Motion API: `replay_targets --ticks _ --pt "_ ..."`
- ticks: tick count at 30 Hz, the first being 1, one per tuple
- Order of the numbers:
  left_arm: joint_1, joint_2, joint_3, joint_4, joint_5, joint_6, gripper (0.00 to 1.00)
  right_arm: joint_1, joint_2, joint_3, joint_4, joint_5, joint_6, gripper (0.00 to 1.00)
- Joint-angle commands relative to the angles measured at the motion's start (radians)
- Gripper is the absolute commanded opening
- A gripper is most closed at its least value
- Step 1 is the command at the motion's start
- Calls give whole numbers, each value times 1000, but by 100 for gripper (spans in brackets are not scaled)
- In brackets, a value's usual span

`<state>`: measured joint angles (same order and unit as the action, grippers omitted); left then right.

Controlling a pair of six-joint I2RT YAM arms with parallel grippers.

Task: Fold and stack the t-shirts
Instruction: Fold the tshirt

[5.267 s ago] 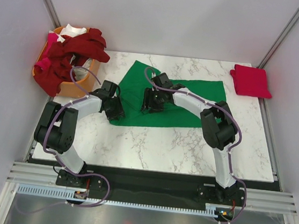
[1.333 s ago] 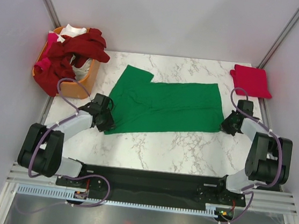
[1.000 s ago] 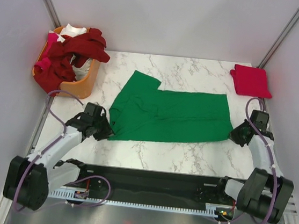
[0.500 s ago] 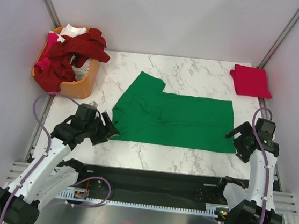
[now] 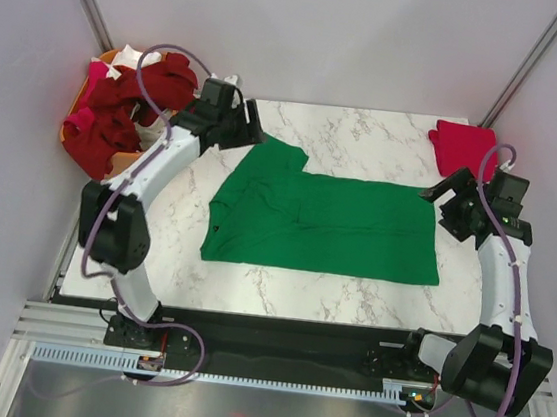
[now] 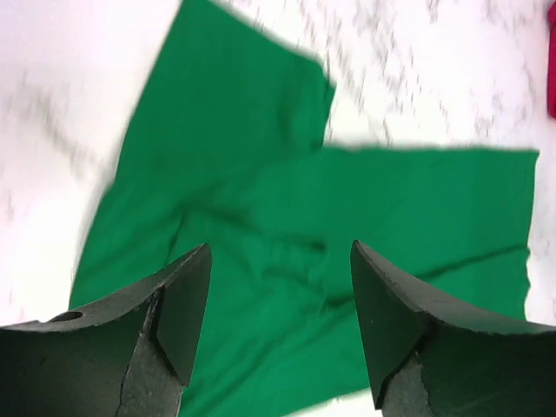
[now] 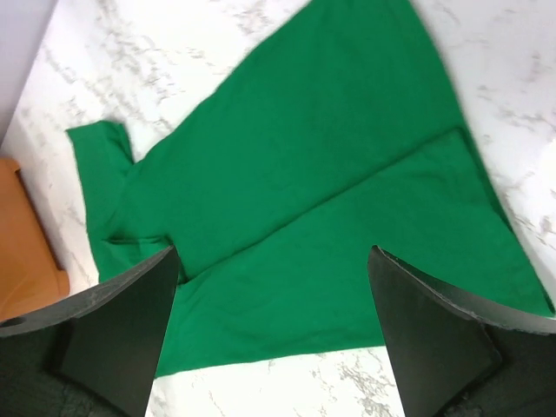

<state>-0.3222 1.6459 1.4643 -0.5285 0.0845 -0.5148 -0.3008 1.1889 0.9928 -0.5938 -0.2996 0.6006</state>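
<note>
Green t-shirt (image 5: 322, 224) flat, mid table (image 5: 339, 291). L gripper (image 5: 250, 130) above its far-left sleeve, R gripper (image 5: 442, 207) by right hem; both w/ jaws apart, empty. Wrist cams: mostly green cloth. Top cam adds folded red t-shirt (image 5: 462, 147) far-right corner, dark red heap (image 5: 107, 124) far left.

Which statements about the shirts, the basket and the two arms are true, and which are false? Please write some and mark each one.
1. The green t-shirt lies spread flat on the table. True.
2. The right jaws are shut on the green t-shirt's edge. False: they stand open and hold nothing.
3. A folded red t-shirt lies at the table's far right corner. True.
4. The orange basket is empty. False: dark red clothes, with some white and pink cloth, fill it.
5. The left jaws stand open and hold nothing. True.
</note>
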Motion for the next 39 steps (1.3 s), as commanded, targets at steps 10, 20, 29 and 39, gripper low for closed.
replay_targets --ticks 10,20,29,39 --pt "144 704 698 101 265 113 80 84 -68 -75 80 -96 -50 98" --pt "153 919 823 101 379 -27 81 107 -49 -63 88 -102 -53 98" --pt "141 1003 847 104 455 -108 77 117 -46 -60 84 -104 -55 98" --pt "135 993 837 113 420 -97 40 124 -31 -77 94 -58 -65 98"
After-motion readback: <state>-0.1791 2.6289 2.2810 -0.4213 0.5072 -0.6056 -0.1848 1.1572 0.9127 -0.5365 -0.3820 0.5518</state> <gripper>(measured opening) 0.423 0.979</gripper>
